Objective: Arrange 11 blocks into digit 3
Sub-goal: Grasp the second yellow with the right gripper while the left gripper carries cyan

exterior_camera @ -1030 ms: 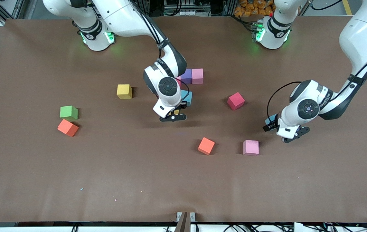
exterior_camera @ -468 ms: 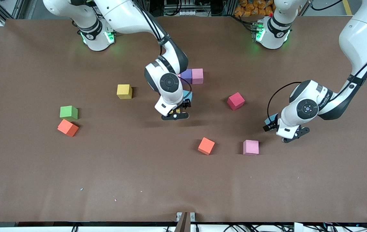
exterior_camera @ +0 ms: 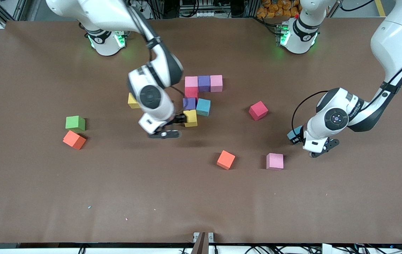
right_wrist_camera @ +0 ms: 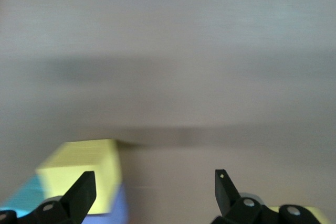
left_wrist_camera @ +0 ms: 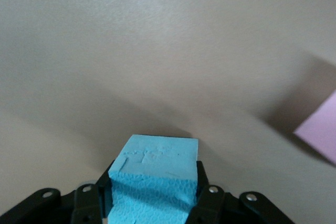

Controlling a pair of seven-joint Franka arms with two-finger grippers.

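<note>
Left gripper (left_wrist_camera: 153, 195) of mine clamps a sky-blue foam cube (left_wrist_camera: 155, 174), seemingly touching the table; right gripper (right_wrist_camera: 155, 192) hangs released beside a yellow foam cube (right_wrist_camera: 81, 174).

Table (exterior_camera: 201, 197) brown. Cubes: three pink (exterior_camera: 191, 82), purple (exterior_camera: 203, 83), crimson (exterior_camera: 258, 110), sky-blue (exterior_camera: 203, 107), yellow (exterior_camera: 190, 118), orange (exterior_camera: 226, 159), green (exterior_camera: 75, 122). Arms white.

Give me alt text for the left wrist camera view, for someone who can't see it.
The left gripper is closed on a sky-blue foam block, seen close up between its black fingers above the brown table. A corner of a pink block shows at the edge of the view.
</note>
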